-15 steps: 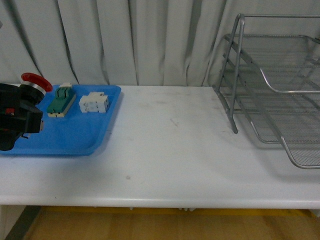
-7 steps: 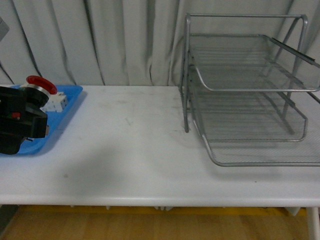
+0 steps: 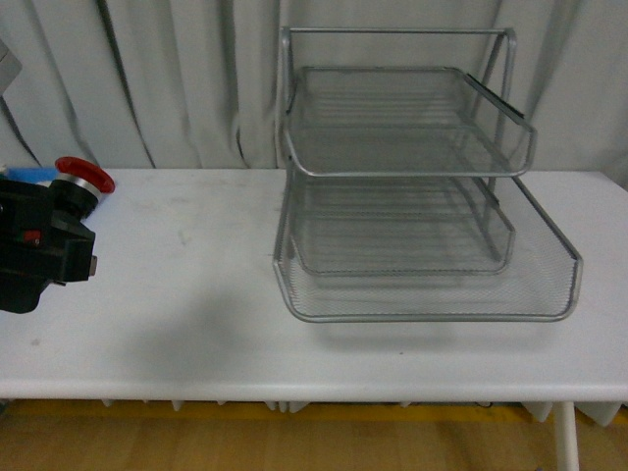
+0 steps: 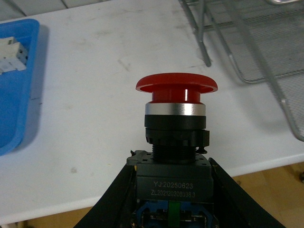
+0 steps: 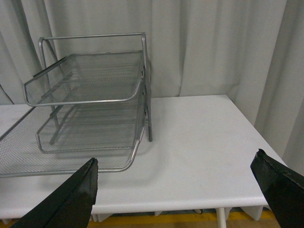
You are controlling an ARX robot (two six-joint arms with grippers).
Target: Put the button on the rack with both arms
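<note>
Left gripper (image 4: pixel 172 167): jaws clenched on the black body of the button (image 4: pixel 175 118), one black finger (image 4: pixel 124 183) pressed against each side of the body, as the left wrist view shows. That view alone shows the grasp, and also a printed code on the body and the silver collar under the red cap. The front view shows only the cap and collar of the button (image 3: pixel 82 178) standing proud of the dark bulk of the left gripper (image 3: pixel 39 253). The button's long axis runs from the gripped body out to the cap, in line with the fingers. In the front view it leans well over to the right, cap uppermost. It is held over the left end of the white table (image 3: pixel 196 294), well apart from the rack (image 3: pixel 417 186), which stands to its right. Right gripper (image 5: pixel 175 190): jaws released, spread wide, nothing between them. It is seen in the right wrist view only, and that view takes the rack (image 5: pixel 90 90) from its other side, with three mesh tiers in a tube frame. The left wrist view catches only a corner of the rack (image 4: pixel 266 52). It also shows the blue tray (image 4: pixel 21 99) holding a white block (image 4: pixel 10 47). The front view shows only a sliver of that tray (image 3: pixel 29 174) behind the gripper.
</note>
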